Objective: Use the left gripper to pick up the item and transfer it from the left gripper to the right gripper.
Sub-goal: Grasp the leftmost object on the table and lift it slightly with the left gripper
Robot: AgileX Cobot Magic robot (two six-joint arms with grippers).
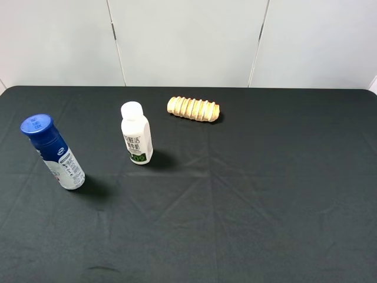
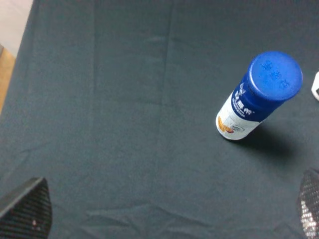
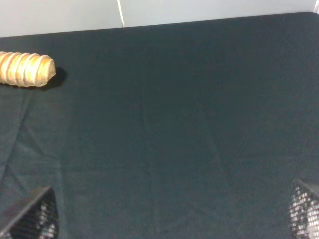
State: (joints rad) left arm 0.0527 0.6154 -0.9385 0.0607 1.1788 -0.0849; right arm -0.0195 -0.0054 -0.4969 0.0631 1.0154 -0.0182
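Pickup not begun: item (image 1: 53, 152) upright, left of white bottle (image 1: 136, 141). Fingers spread wide, empty: left gripper (image 2: 167, 216), right gripper (image 3: 167, 216). Your next move: centre left gripper over item, descend.

Matt black cloth, creased, over the worktop (image 1: 265, 206). Glossy smooth plastic on the blue-capped bottle (image 1: 59, 158) and the white bottle (image 1: 136, 141). Ridged, faintly shiny tan crust on the bread roll (image 1: 193, 108).

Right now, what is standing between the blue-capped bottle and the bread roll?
The white-capped bottle with green print stands upright between the blue-capped bottle and the bread roll, touching neither. The exterior high view shows it.
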